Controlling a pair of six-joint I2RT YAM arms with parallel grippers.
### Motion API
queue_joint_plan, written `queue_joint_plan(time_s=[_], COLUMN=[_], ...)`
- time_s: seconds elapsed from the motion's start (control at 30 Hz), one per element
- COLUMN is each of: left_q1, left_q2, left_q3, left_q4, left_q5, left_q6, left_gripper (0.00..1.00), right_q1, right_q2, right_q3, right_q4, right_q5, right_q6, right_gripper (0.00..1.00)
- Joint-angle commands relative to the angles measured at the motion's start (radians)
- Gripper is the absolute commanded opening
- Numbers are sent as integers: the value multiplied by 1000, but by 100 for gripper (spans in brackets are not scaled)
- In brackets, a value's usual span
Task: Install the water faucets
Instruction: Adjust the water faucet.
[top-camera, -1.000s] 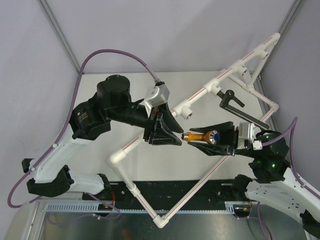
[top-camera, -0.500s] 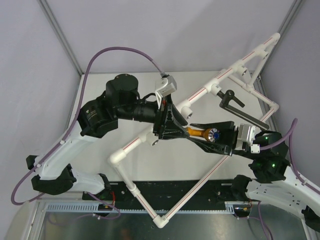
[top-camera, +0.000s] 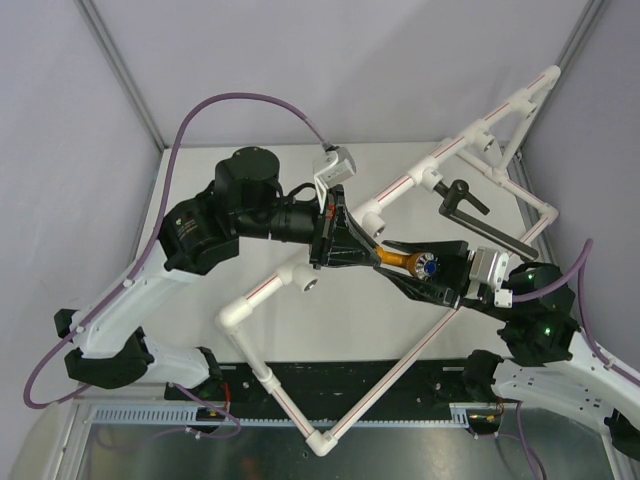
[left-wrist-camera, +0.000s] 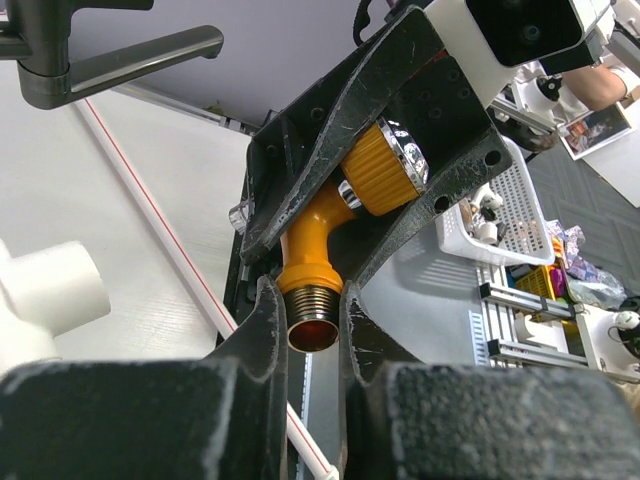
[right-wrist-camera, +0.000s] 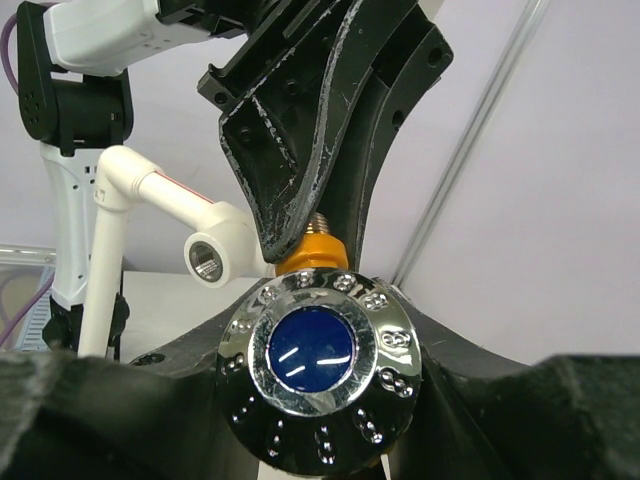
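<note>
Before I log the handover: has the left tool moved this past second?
Yes: left tool went right a little and closed on the orange tap.

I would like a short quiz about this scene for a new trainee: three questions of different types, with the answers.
1. True or false: nothing holds the orange tap.
2. Which part of it does the left end effector clamp? A) the round knob B) the threaded end C) no part
3. Which tap is not gripped at all?
Key: 1 false; 2 B; 3 the black tap.
</note>
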Motion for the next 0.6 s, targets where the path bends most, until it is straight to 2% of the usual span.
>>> queue_joint_plan(time_s=[0.0, 0.13, 0.4, 0.57], left_q1=[-6, -5, 38, 52], left_q2=[1, -22, -65, -69], left_q3=[10, -20, -91, -111], left_q4=[44, 113, 324, 367], left_q5=[31, 23, 47, 70], left_q6=[-5, -28, -145, -175], left_gripper=[0, 0, 0, 0], right_q1=[23, 32, 37, 37], right_q2=[0, -5, -30, -55], right_q3=[47, 47, 47, 45], right_q4=[34, 21, 17, -1], right_q5=[16, 36, 50, 64], right_q6=[-22, -43, -67, -76], right_gripper=[25, 42, 58, 67])
